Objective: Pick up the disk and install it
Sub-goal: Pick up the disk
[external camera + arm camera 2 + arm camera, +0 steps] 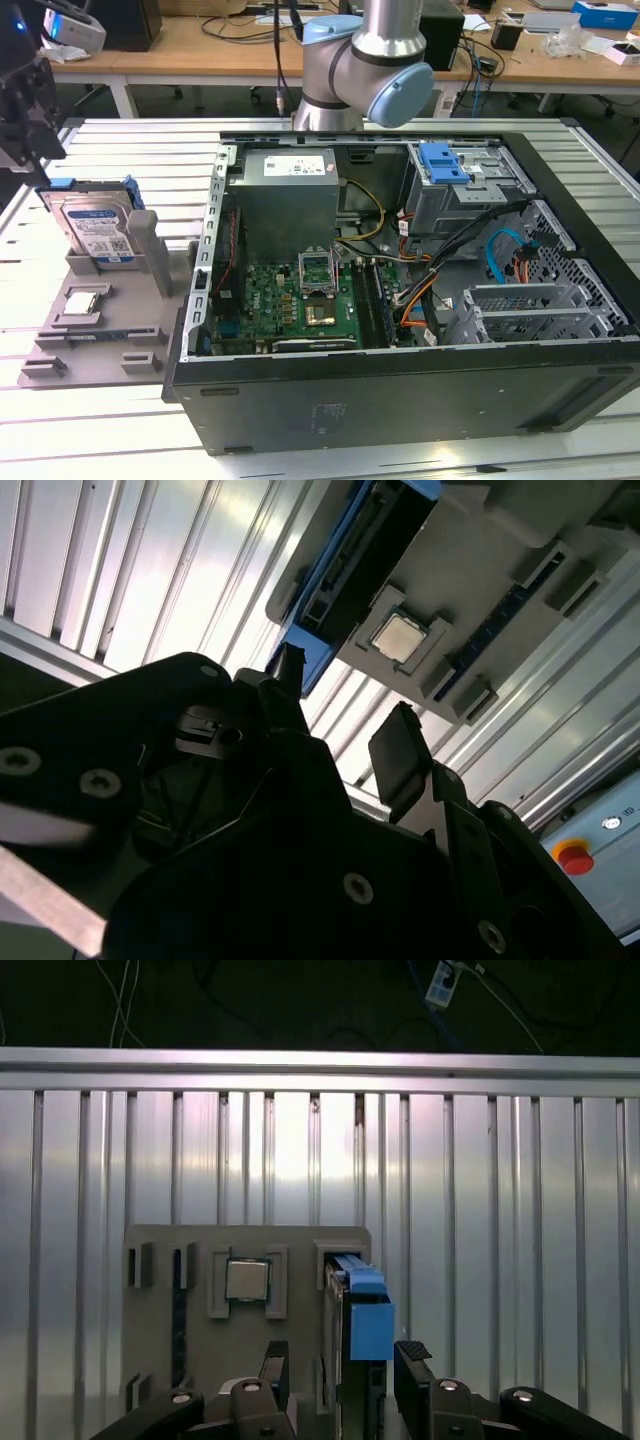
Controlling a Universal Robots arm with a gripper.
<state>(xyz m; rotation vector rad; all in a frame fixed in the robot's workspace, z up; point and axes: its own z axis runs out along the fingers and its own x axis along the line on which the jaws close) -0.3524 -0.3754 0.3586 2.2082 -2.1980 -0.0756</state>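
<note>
Two fingers [275, 1360] of my tool [342, 1355] stand wide apart and hold nothing. The disk [365, 1305] stands on edge in a slot at one end of the grey holder [300, 1240], below the tool and untouched. Its thin top edge runs along the gap, with a flat face toward each finger. The CPU chip [247, 1280] lies flat in the holder just beside the disk, clear of the fingers. The computer case [400, 390] sits near the holder, on the exterior view's right.

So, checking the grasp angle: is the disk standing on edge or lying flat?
Standing on edge: the disk sits upright in a slot of the grey holder.
</note>
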